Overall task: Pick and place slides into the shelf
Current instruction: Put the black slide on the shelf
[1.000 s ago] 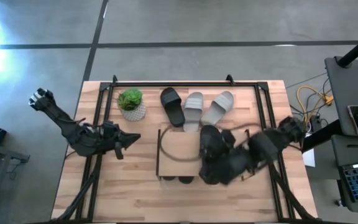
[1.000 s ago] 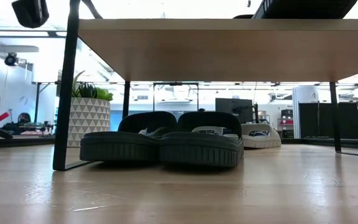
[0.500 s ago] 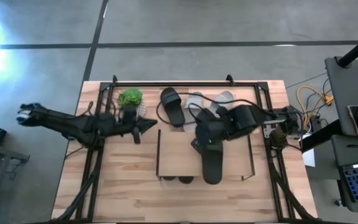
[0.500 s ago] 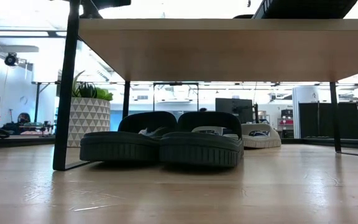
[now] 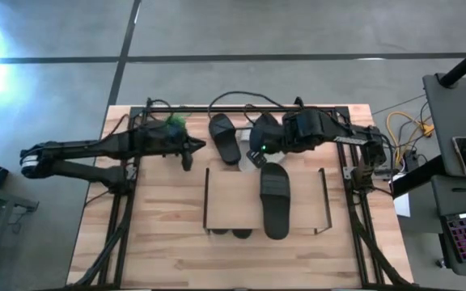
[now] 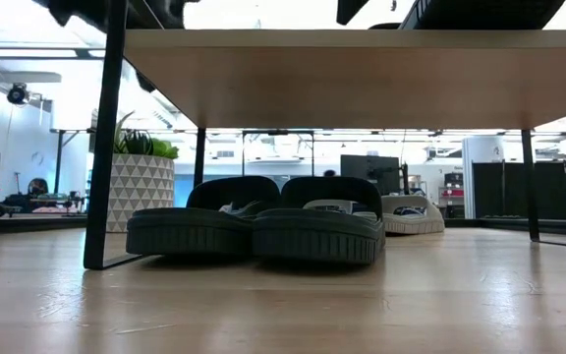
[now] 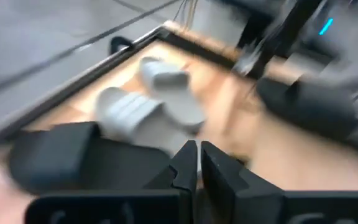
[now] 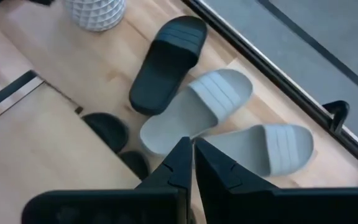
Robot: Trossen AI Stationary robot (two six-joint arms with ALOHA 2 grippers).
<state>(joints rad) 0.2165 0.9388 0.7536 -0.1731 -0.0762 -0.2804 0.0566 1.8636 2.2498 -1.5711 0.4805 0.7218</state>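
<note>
3 dark slides are on the shelf (image 5: 225,198); 1 black slide (image 8: 166,62) and 2 grey ones (image 8: 194,112) remain. My right gripper (image 8: 188,158) is pressed together, empty.

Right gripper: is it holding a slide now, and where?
Nothing is held. The right gripper is shut and empty above the grey slides; the left gripper is shut and empty too.

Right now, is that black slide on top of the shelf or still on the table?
On top. The high view shows the black slide lying flat on the shelf's plank, with neither gripper on it.
</note>
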